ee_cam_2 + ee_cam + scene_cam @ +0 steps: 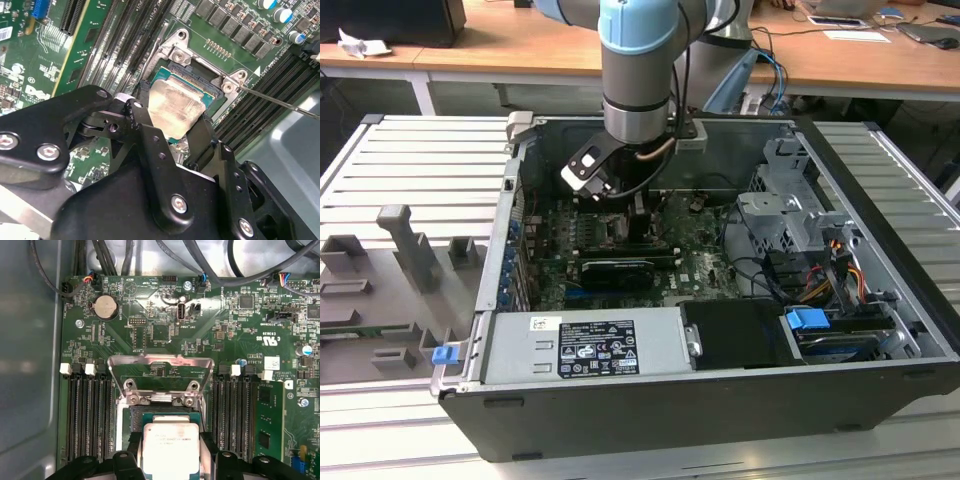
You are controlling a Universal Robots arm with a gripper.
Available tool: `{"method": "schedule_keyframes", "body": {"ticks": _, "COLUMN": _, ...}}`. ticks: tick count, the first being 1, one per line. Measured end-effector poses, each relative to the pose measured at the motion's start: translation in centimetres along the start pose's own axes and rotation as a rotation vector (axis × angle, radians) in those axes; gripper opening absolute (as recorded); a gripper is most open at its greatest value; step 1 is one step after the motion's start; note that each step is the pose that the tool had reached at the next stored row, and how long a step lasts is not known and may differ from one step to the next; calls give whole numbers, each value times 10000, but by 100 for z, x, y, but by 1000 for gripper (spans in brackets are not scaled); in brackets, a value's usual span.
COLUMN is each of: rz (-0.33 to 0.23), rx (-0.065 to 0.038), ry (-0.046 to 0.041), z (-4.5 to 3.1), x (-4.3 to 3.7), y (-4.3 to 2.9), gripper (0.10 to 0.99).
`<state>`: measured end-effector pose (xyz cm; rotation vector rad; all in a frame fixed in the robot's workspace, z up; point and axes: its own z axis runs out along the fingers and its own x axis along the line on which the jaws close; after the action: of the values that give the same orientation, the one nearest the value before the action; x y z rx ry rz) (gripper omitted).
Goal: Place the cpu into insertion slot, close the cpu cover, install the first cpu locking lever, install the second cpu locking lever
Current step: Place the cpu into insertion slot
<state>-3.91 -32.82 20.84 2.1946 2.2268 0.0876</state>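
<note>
Starting nearest the wrist, we see the gripper [174, 111] clamped on the cpu [172, 102]. Its black fingers [143, 107] press against two opposite edges of the chip, and the pale metal face lies bare between them. The first wrist view shows the same hold, with the cpu [171, 445] framed on both sides by the gripper [171, 454].

Directly beneath the chip lies the insertion slot [200, 75], and its dark field shows along the chip's far edge. The cpu is lined up over the slot and very close to it. We cannot tell whether it already rests in the socket or hangs just above it. We judge the first step to be in hand but not finished, since the chip has not been let go.

Just beyond the slot, the cpu cover [160, 359] stands raised on its hinge, and green board shows through its cut-out centre. Closing it is not yet done. A thin locking lever [280, 101] slants away from the socket corner over the memory slots [87, 415], and we take it to be unlatched. Both lever steps remain, as far as we can judge.

Farther out, in the exterior view, the arm [638, 70] reaches down into the open computer case [880, 330], over the middle of the board.
</note>
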Motion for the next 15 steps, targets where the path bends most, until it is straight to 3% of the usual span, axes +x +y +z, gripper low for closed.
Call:
{"method": "schedule_keyframes", "body": {"ticks": 8, "rz": 98, "rx": -2, "ry": -16, "z": 71, "x": 40, "y": -4, "gripper": 541}}
{"method": "schedule_keyframes", "body": {"ticks": 15, "rz": 94, "rx": -2, "ry": -16, "z": 76, "x": 45, "y": -3, "gripper": 541}}
